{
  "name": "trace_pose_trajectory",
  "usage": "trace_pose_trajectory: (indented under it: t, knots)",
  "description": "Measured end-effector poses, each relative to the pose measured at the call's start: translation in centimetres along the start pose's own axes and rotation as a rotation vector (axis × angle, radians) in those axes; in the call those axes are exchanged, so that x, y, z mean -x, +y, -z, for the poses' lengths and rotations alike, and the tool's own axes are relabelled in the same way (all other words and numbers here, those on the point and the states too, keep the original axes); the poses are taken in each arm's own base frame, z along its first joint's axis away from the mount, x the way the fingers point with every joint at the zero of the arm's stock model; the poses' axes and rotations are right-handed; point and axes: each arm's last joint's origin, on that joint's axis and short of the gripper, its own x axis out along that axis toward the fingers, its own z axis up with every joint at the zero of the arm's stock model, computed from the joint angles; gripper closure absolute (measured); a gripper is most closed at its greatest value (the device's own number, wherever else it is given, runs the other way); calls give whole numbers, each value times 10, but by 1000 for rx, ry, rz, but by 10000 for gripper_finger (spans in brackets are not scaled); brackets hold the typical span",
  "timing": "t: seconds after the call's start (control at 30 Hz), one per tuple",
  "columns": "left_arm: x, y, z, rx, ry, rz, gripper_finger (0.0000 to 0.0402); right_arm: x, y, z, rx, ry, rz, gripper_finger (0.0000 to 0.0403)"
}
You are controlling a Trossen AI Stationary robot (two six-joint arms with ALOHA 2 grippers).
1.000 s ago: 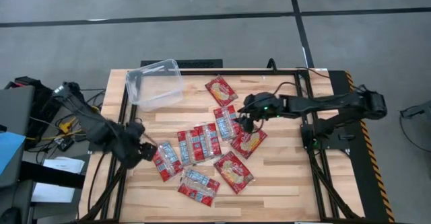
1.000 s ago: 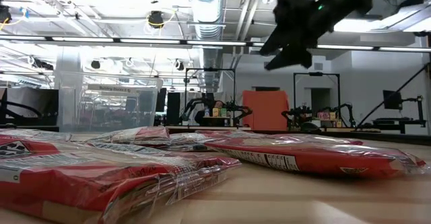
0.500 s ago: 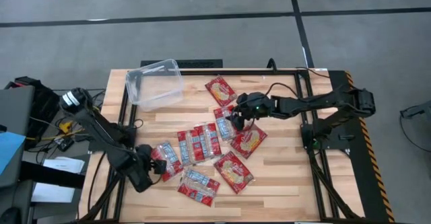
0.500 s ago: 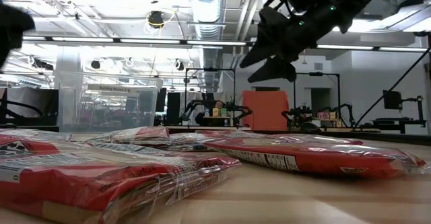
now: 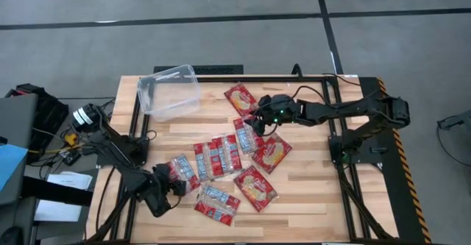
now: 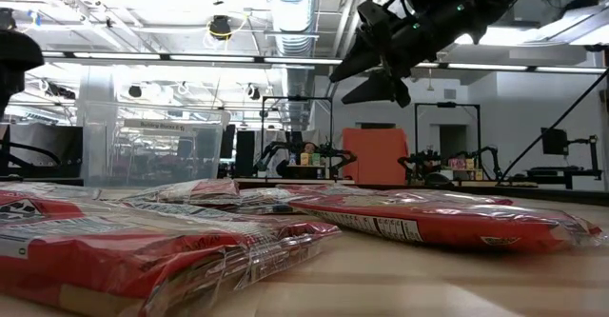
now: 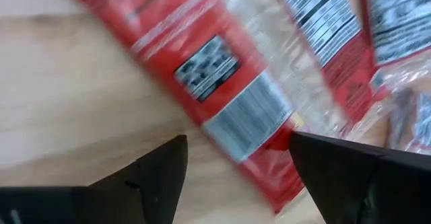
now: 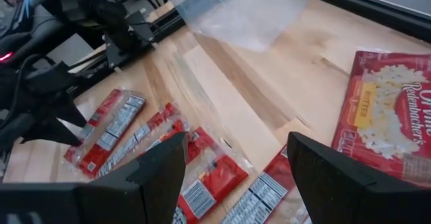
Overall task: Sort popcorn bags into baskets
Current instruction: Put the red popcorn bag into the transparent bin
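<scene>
Both my grippers are open above the popcorn bags

My left gripper (image 5: 174, 188) hangs with its fingers spread over the red bag (image 7: 222, 96) at the end of the row. My right gripper (image 5: 254, 121) is open too, with nothing in it, above another bag (image 5: 246, 134). The clear basket (image 5: 168, 91) sits at the back left
</scene>
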Motion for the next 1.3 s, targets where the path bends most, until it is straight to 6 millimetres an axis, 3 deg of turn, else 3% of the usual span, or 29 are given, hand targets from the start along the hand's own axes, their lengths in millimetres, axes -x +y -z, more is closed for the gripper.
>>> trace_pose_trajectory:
  t: [0.27,0.53,0.67,1.0,1.3]
  knots:
    - [-19,-1,-3,42,-139,182,227,0,1,0,-23,3,-1,121]
    - [-40,7,-8,2,-239,205,378,0,0,2,-43,20,9,121]
    - [-41,4,-9,10,-230,200,396,0,0,3,-61,23,9,121]
    - [3,-27,-13,77,-128,335,401,0,1,2,-56,18,2,121]
    - [63,-44,-39,61,-144,372,401,0,1,2,-23,16,3,121]
